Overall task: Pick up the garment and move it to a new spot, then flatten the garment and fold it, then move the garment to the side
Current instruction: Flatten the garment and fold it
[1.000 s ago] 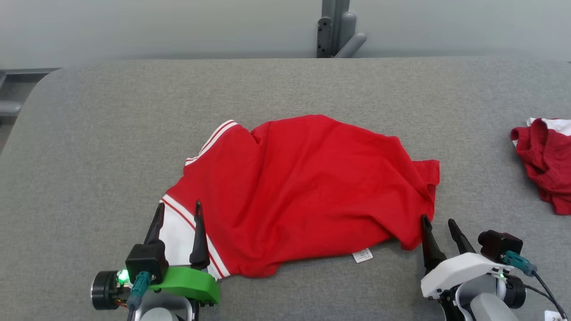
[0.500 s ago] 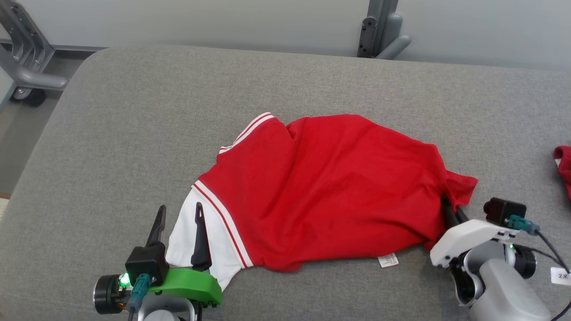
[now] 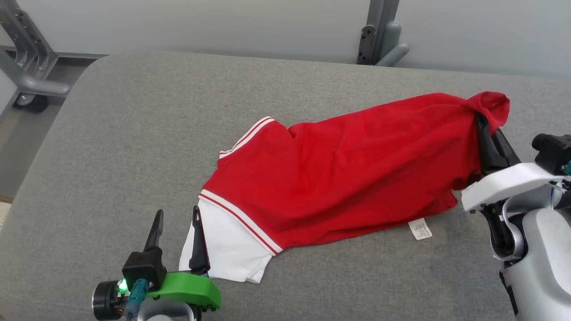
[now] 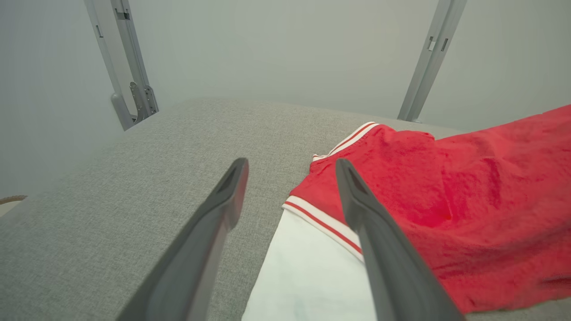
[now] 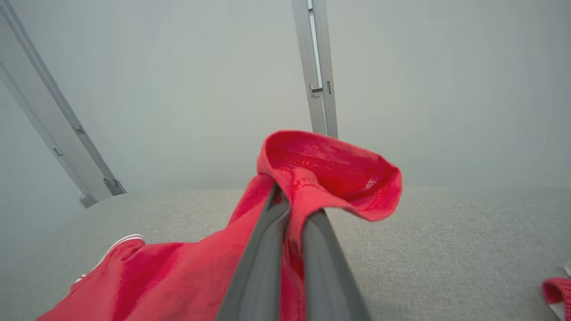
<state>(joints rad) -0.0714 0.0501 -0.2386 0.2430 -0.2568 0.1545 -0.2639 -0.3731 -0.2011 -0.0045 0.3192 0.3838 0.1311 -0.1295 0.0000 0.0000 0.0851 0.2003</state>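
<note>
The garment point(image 3: 357, 174) is a red top with white, red-striped sleeve parts, spread across the grey table point(image 3: 134, 133). My right gripper point(image 3: 484, 122) is shut on its right-hand edge and holds that edge lifted off the surface; in the right wrist view red cloth point(image 5: 330, 169) folds over the closed fingers point(image 5: 263, 263). My left gripper point(image 3: 176, 218) stands open at the lower left, its right finger point(image 4: 379, 249) over the white sleeve point(image 4: 308, 272) and its left finger point(image 3: 155, 232) over bare table. A white label point(image 3: 420, 229) hangs at the garment's near hem.
Grey metal frame posts stand behind the table at the back centre point(image 3: 377, 33) and far left point(image 3: 22, 58). A bit of another red cloth point(image 5: 555, 292) lies at the right wrist view's lower right. The table's rounded left corner point(image 3: 84, 76) drops to the floor.
My right gripper closed on the garment's right edge and lifted it up and away, stretching the cloth to the right. The head camera turned left. The left gripper stayed open.
</note>
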